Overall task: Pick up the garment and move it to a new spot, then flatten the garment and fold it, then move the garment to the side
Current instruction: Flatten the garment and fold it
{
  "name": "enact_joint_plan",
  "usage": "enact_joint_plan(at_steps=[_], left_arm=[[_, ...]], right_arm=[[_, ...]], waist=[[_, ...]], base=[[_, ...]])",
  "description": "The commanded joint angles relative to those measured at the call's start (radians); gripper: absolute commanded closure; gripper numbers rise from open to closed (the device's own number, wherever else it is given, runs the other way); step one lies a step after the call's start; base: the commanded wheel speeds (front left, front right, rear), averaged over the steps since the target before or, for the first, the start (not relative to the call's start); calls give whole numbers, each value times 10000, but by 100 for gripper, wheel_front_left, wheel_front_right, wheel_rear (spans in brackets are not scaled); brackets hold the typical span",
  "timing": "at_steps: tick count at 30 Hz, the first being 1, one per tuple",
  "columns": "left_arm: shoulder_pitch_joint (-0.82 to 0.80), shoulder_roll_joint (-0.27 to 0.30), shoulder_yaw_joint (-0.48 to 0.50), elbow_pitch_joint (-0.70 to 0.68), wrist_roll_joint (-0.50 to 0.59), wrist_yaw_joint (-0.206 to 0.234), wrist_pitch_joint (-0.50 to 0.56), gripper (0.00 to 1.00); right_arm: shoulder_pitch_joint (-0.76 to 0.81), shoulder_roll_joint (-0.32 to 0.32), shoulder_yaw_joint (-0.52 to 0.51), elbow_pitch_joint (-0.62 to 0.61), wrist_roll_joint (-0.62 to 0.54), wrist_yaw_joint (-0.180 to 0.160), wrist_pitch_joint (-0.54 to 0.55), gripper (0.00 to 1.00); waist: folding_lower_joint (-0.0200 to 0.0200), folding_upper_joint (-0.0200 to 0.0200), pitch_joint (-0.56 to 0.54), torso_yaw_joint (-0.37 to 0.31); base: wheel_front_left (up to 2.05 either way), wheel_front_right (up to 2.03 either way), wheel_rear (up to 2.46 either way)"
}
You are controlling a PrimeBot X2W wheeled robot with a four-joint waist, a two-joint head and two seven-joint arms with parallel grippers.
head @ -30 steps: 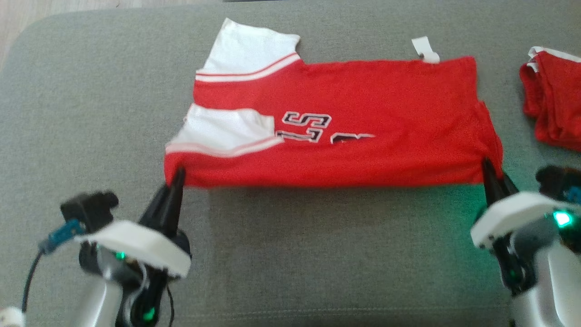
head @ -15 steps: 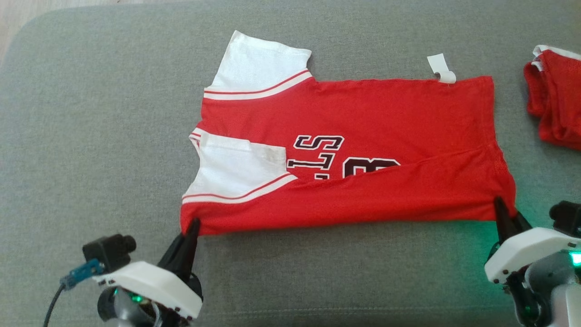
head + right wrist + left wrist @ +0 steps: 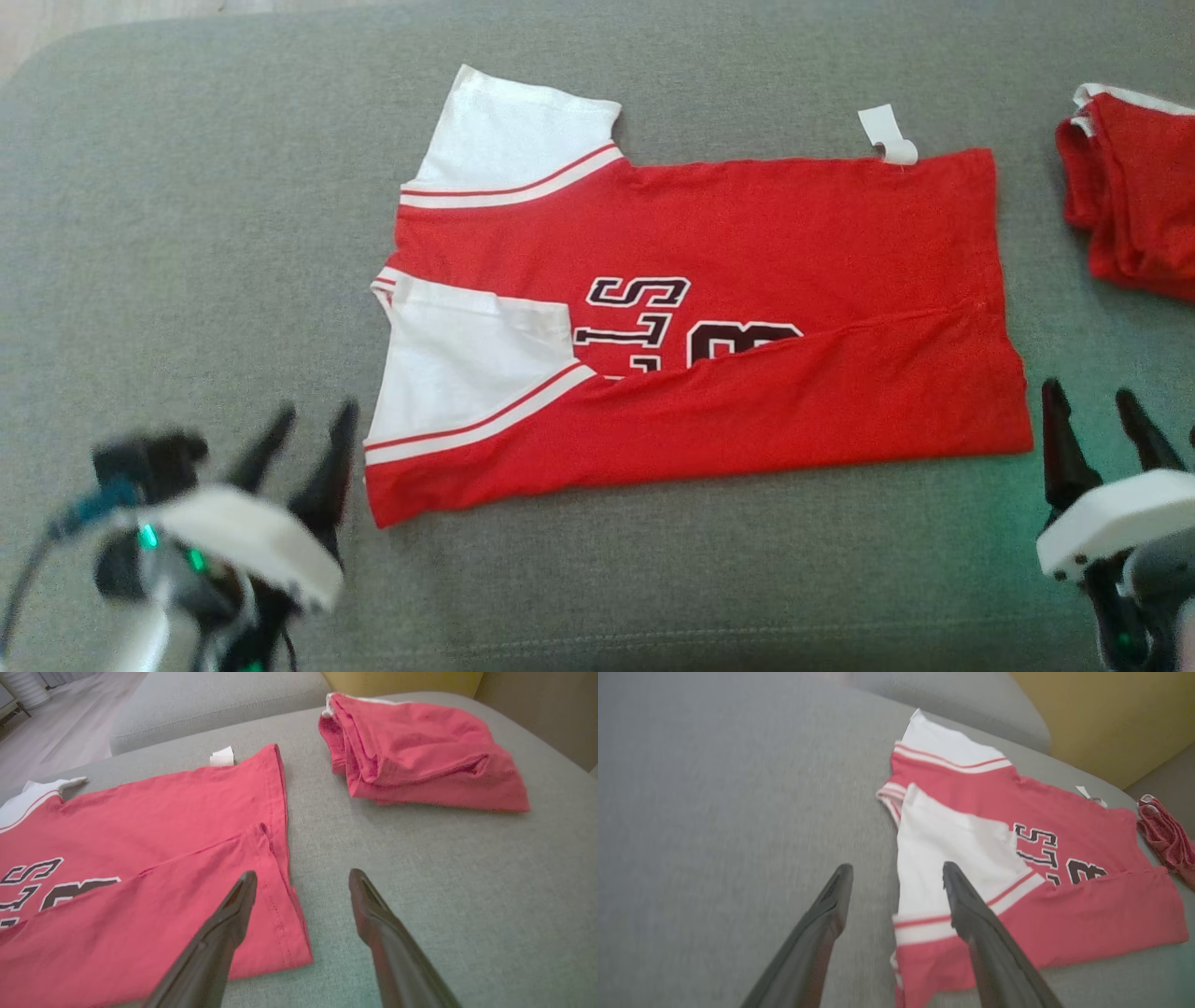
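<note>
- Now that they have released its near corners, the left gripper and right gripper stand with fingers wide, empty, beside the red jersey.
- It lies on the grey cushion, near edge folded over: first fold seemingly done.

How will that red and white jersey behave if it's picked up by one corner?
The jersey is probably floppy: its near edge lies folded over the lettering. Lifted by one corner, it would likely drape and unfold. It looks thin and light, lying flat on the grey cushion.
</note>
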State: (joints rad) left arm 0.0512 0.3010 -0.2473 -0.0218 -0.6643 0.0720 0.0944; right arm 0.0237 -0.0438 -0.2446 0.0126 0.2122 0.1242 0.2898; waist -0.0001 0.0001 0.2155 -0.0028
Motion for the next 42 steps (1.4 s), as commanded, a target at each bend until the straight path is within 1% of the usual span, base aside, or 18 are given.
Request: enact_joint_plan(at_steps=[1, 5, 9, 14, 19, 24, 29, 35, 39, 42], left_arm=[[-1072, 439, 436, -531, 225, 2, 158, 0], [-2772, 1192, 374, -722, 749, -194, 876, 0], [-4895, 1741, 116, -382, 1132, -619, 1763, 0], [-7505, 1982, -307, 621, 1476, -1093, 2835, 0], [-9321, 1947, -674, 1890, 1795, -1265, 3573, 0], [-10198, 1917, -723, 3273, 1916, -1195, 3843, 0], [-10562, 2002, -670, 4339, 1899, -1187, 3861, 0], [-10827, 2237, -518, 5150, 1944, -1029, 3727, 0], [-10940, 2337, -463, 5440, 1984, -924, 3648, 0], [-10999, 2341, -505, 5735, 1937, -988, 3645, 0]], right_arm=[[-407, -74, 247, -571, -136, 65, -108, 0], [-927, -154, 592, -972, -357, 65, -48, 0], [-1701, -330, 1131, -968, -417, 65, -42, 0], [-2811, -488, 1860, -689, -375, 65, -155, 0], [-3882, -522, 2667, -368, -334, 65, -388, 0], [-4739, -535, 3300, 34, -241, 65, -704, 0], [-5192, -511, 3644, 312, -152, 65, -1005, 0], [-5344, -491, 3755, 485, -109, 65, -1240, 0], [-5398, -483, 3787, 536, -95, 65, -1308, 0], [-5470, -474, 3833, 556, -90, 65, -1356, 0]], waist=[[1, -1, 38, -57], [1, -1, 230, -235], [1, -1, 637, -526], [1, -1, 1445, -1047], [1, -1, 2290, -1664], [1, -1, 2926, -2226], [1, -1, 3333, -2656], [1, -1, 3553, -2912], [1, -1, 3606, -2988], [1, -1, 3643, -3036]], base=[[0, 0, 0], [0, 0, 0], [0, 0, 0], [0, 0, 0], [0, 0, 0], [0, 0, 0], [0, 0, 0], [0, 0, 0], [0, 0, 0], [0, 0, 0]])
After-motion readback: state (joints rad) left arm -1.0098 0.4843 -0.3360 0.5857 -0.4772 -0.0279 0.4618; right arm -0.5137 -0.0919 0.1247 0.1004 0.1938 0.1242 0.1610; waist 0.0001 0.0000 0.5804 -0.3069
